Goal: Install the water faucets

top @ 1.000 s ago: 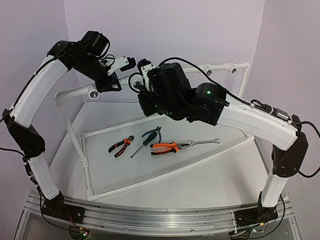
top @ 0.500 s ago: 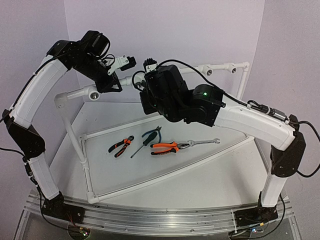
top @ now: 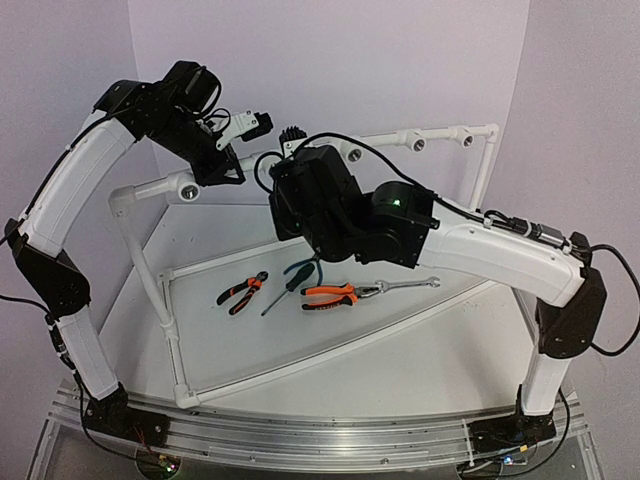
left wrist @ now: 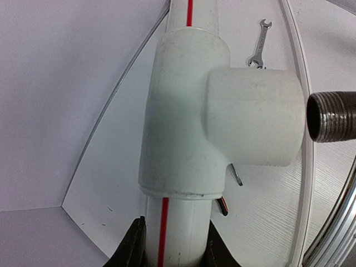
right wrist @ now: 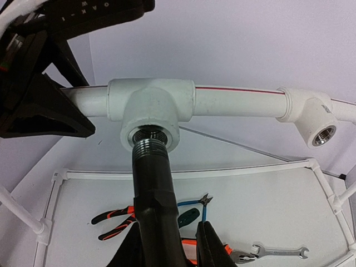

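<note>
Water faucet [right wrist: 153, 189] sits clamped in my right gripper [right wrist: 168, 247], threaded end at the tee fitting [right wrist: 150, 103], twelve o'clock. My left gripper [left wrist: 172, 250] clasps the pipe [left wrist: 178, 222].

Small orange pliers [top: 242, 292], blue-handled cutters [top: 297, 277], bigger orange pliers [top: 333, 295] and a wrench [top: 408, 285] lay in a row on the table [top: 400, 370].
</note>
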Robot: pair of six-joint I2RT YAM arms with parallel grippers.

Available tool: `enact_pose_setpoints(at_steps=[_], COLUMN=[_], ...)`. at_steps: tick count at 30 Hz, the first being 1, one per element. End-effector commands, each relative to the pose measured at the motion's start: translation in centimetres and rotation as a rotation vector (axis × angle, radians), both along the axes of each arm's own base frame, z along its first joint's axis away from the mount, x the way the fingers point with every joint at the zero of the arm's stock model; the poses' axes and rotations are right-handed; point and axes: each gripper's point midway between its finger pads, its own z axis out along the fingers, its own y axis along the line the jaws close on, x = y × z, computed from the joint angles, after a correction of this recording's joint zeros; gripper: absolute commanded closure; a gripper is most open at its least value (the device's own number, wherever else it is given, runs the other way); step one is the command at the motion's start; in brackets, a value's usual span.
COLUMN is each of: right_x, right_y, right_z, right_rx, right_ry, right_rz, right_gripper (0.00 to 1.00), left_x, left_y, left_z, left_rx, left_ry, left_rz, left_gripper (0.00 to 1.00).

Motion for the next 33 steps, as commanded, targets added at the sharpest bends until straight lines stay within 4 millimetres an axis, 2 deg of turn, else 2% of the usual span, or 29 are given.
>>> enact_pose_setpoints(at_steps=[1, 8, 16, 22, 27, 33], right_x=[0.9, 1.2, 0.9, 1.7, 2.1, 2.2], right_y=[0.0, 0.4, -0.1, -0.3, -1.3, -0.5], right_z=[1.6, 2.0, 3.0, 2.3, 2.9, 2.8], right_rx=[0.078, 0.093, 0.123, 0.126, 0.157, 0.168], right_ry=[-0.030, -0.033, -0.032, -0.026, -0.025, -0.019], right_rz=[-0.054, -0.053, -0.046, -0.071, -0.095, -0.084], right_gripper=[1.00, 1.00, 1.00, 1.00, 1.00, 1.00], left_x=[2.1, 2.2, 2.4, 2.4, 2.4, 2.4], left_y=[0.4, 0.3, 0.7, 0.8, 0.9, 0.6], left_z=[-0.9, -0.7, -0.7, -0.5, -0.6, -0.6], left_rx=[-0.276, -0.286, -0.275, -0.276, -0.272, -0.278], left_ry=[0.210, 0.209, 0.190, 0.186, 0.185, 0.188], left_rz=[0.423, 0.428, 0.450, 0.451, 0.454, 0.446], left_gripper=[1.00, 1.00, 1.00, 1.00, 1.00, 1.00])
